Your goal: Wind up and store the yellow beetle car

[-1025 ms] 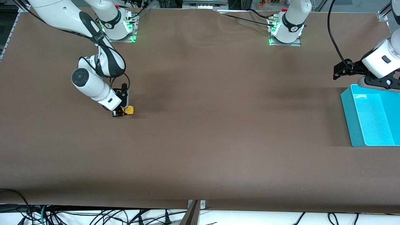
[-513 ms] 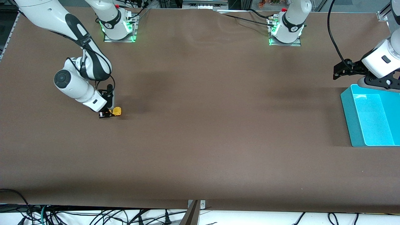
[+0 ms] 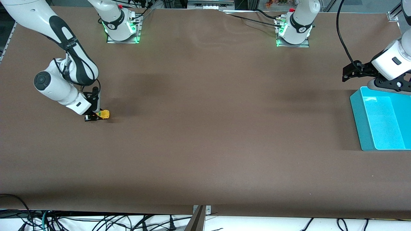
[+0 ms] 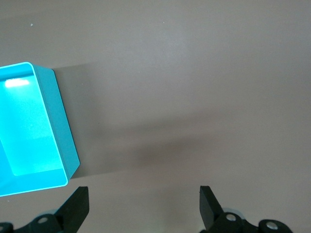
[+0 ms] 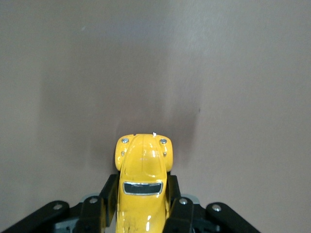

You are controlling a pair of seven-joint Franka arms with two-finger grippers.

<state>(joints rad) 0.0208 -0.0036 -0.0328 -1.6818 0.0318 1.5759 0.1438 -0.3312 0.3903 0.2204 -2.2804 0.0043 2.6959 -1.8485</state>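
Observation:
The yellow beetle car (image 3: 104, 114) rests on the brown table near the right arm's end. My right gripper (image 3: 96, 115) is shut on it, down at table level. In the right wrist view the yellow beetle car (image 5: 142, 174) sits between the black fingers (image 5: 179, 204), its nose pointing away from the gripper. My left gripper (image 3: 350, 72) hangs open and empty above the table beside the teal bin (image 3: 379, 120). In the left wrist view its fingertips (image 4: 77, 206) stand wide apart over bare table.
The teal bin (image 4: 58, 121) stands at the left arm's end of the table. Cables hang below the table's front edge (image 3: 96, 221). The brown table (image 3: 208, 128) spreads wide between the two arms.
My right gripper has dragged the yellow beetle car along the table toward the right arm's end. The left arm has not moved.

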